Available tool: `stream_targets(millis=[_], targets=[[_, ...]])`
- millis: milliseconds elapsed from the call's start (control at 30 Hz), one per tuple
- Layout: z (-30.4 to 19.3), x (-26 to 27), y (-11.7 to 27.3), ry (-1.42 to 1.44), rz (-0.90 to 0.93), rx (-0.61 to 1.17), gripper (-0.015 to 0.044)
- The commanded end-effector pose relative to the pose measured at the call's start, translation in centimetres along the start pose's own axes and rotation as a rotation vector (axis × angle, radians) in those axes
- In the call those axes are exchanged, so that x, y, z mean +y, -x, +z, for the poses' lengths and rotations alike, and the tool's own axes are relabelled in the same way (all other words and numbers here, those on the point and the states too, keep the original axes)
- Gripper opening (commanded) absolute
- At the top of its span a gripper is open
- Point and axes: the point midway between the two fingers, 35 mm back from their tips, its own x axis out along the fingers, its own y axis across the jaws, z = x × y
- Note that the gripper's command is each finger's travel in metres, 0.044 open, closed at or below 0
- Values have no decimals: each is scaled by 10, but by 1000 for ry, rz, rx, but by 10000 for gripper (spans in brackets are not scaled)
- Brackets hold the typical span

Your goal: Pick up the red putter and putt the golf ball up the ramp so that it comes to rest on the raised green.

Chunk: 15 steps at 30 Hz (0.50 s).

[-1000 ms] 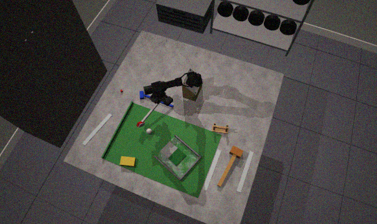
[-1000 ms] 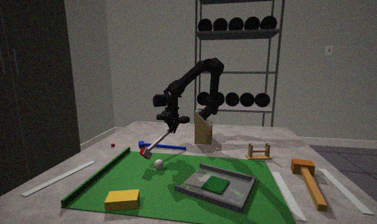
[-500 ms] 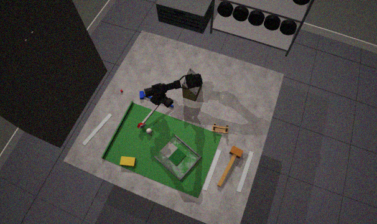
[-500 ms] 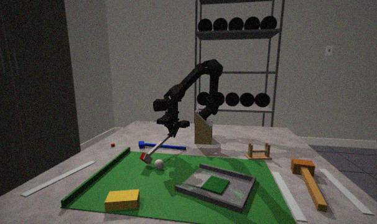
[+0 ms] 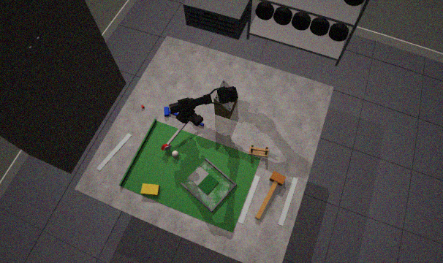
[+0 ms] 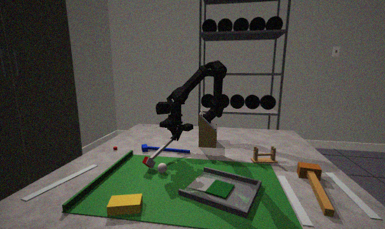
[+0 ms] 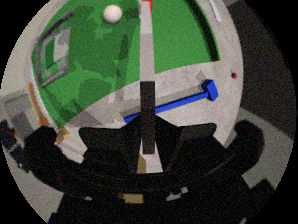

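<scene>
The pincer (image 6: 176, 136) is clamped on the grey shaft of the red putter (image 6: 156, 154), which slants down to the green mat (image 6: 122, 181). Its red head sits just beside the white golf ball (image 6: 162, 167). The raised green (image 6: 220, 188) lies well apart, toward the desk's (image 6: 243, 140) right side.
</scene>
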Motion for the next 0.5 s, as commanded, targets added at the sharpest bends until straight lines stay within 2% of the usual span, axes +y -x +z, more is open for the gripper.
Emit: stream_targets(millis=[0, 167, 467], targets=[[1, -11, 0, 0, -2, -8, 0], [1, -27, -2, -1, -1, -11, 0], [2, -16, -1, -9, 0, -8, 0]])
